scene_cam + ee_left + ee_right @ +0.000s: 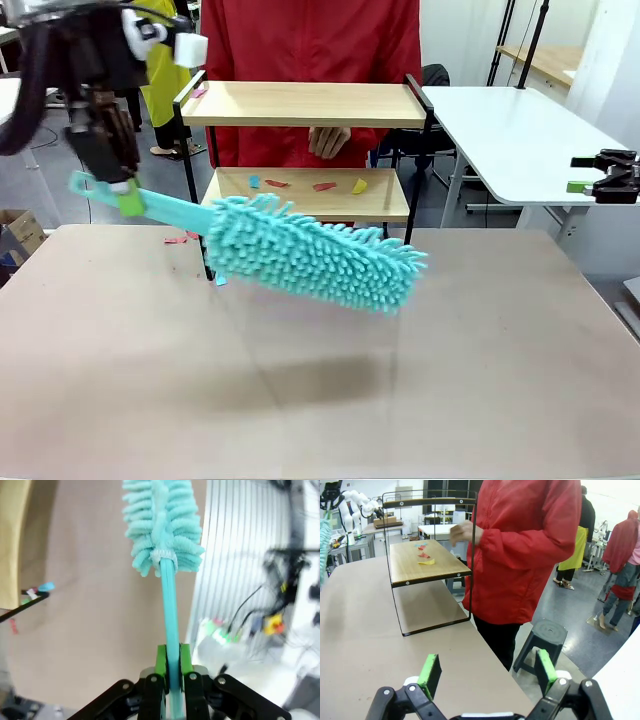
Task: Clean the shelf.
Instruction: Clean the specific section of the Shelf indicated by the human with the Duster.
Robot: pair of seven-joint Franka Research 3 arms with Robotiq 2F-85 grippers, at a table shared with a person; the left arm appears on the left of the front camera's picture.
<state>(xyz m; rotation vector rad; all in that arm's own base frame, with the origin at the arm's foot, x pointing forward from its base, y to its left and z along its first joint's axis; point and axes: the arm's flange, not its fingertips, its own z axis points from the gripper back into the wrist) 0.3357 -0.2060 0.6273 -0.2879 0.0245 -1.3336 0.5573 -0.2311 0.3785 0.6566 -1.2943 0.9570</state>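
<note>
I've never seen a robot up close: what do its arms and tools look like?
The left tool and right tool are black, jointed linkages with two fingers ending in bright green pads. A thick black cable loops beside the left arm's white casing.

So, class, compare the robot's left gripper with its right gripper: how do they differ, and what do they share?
The left gripper has jaws shut on the handle of the turquoise duster; the right gripper has jaws open and empty. The left gripper is raised by the shelf's left end; the right gripper sits far off to the right. Both are black with green pads.
</note>
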